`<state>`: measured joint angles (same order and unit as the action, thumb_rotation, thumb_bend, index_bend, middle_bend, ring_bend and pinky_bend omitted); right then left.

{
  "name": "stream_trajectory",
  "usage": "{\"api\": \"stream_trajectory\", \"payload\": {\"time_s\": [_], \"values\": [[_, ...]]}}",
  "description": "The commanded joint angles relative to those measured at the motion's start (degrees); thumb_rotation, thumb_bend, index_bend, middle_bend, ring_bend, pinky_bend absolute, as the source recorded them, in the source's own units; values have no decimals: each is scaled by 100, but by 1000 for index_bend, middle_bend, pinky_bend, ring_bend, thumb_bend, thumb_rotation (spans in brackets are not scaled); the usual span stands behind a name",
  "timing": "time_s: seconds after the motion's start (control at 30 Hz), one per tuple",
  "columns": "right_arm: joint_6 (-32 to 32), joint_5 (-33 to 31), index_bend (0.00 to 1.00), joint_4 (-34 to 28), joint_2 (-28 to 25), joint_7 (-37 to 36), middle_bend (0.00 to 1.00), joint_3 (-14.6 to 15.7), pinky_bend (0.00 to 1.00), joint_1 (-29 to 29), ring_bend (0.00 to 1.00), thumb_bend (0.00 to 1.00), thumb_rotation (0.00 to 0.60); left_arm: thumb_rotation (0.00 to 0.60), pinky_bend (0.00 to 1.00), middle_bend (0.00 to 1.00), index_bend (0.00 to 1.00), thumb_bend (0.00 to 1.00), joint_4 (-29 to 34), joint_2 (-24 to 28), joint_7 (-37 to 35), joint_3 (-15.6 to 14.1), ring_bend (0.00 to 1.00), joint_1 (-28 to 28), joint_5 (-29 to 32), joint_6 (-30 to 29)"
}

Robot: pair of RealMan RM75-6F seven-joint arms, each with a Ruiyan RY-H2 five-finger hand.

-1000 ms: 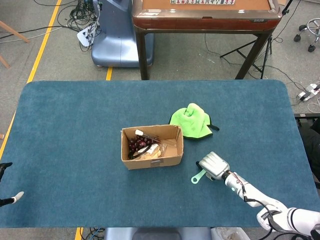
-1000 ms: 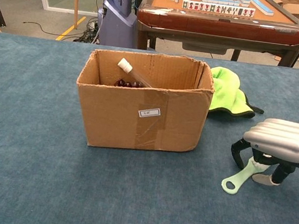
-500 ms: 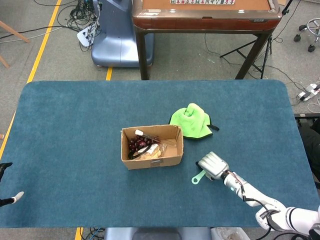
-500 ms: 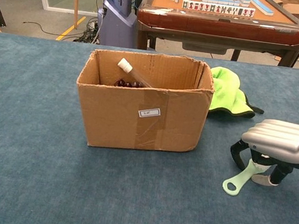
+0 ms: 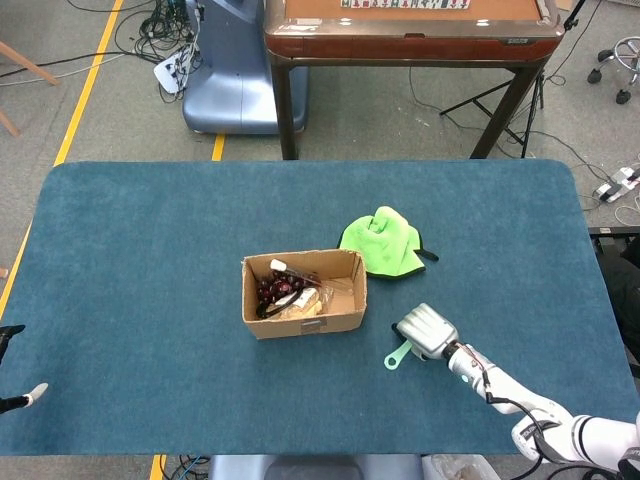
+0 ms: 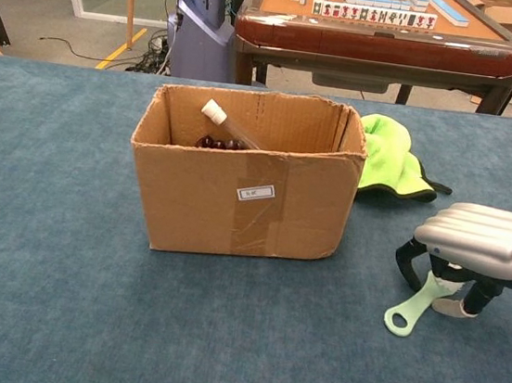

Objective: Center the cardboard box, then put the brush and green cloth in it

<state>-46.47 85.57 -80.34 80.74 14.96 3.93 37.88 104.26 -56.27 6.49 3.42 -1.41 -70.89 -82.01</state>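
Brush (image 6: 413, 306) handle nudged slightly right since the earlier frame; box (image 6: 248, 177) and cloth (image 6: 388, 167) unchanged.

Brush lies on the table (image 5: 140, 260) right of the box, handle loop poking out toward the box, head tucked under the right hand (image 6: 473, 251). Hand arches over it palm down, fingers curled to the table on both sides of the brush — looks like a grasp closing, but I can't tell if it actually pinches yet. Box sits about mid-table, already holding dark items and a white-capped thing. Cloth is bunched just behind the box's right corner. Left hand (image 5: 18, 398) barely visible at the table's left edge; state unclear.
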Motion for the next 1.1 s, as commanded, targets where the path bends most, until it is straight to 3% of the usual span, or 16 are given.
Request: {"api": "stream_trajectory", "payload": {"time_s": [0.03,0.63,1.1], "values": [[-92,49,595,-97,-85,5,1000,-9,1000,-19,1000,333,600,600,183,166,184,110,-8,-6,14,4,38,-2,16,3],[-643,214,598,-944,-677,225,1000,-161,1000,-125,1000,355,600,600,192,166,183,110,-14,-8,49,5,39,-26,65,65],[-1259,442,598,-1908,-1277,365,1000,-518,1000,-165,1000,355,600,600,197,166,183,110,-9,-3,45,3,39,-31,61,75]]}}
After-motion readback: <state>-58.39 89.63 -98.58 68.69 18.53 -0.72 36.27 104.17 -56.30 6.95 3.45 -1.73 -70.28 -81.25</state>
